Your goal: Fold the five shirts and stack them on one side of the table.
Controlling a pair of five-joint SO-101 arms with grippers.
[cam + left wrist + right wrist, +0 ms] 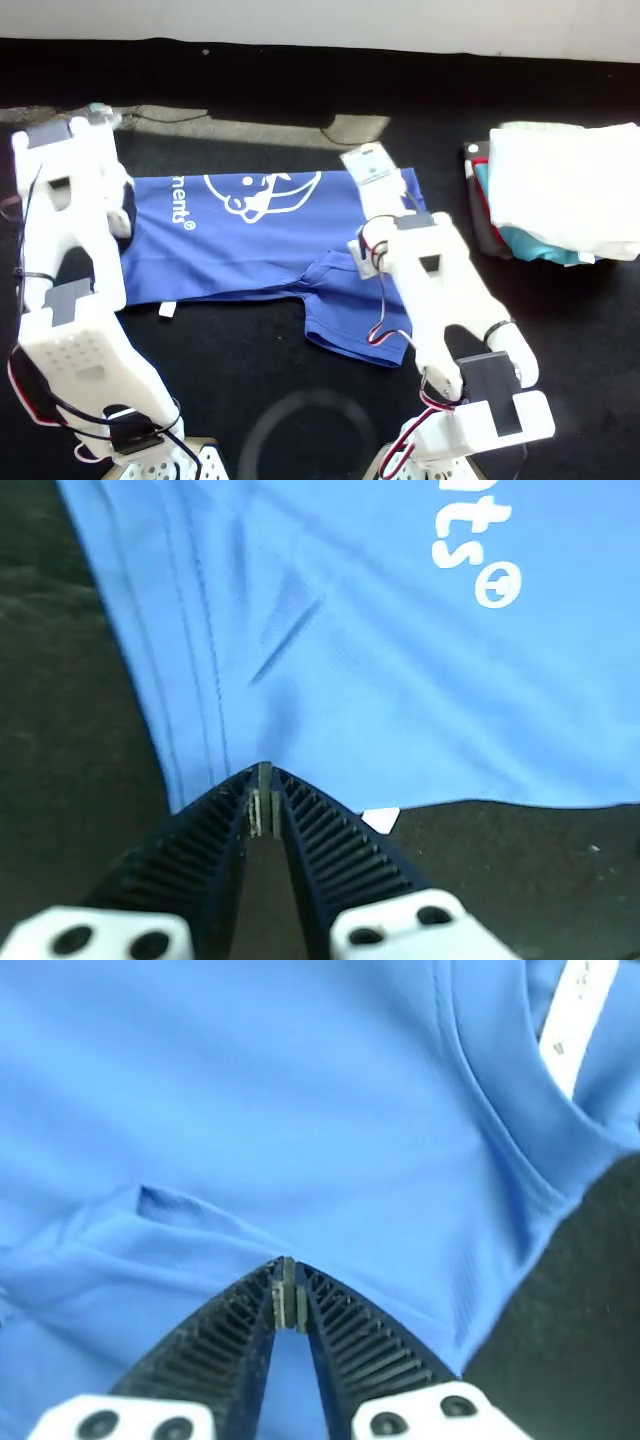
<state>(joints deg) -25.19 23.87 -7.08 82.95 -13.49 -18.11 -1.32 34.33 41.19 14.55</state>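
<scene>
As the left gripper (262, 815) and right gripper (287, 1305) each move, shut and empty, over the blue shirt (250, 245) spread on the table (250, 390), a fold seems under way; next, both should get into place over it, then open to grasp it.

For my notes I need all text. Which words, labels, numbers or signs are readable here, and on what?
White lettering on the shirt: only a word's end and a round mark show; no whole word readable.
White drawing on it: no text.
Neck label: print too small to read.
Hem tag: too small to read.
</scene>
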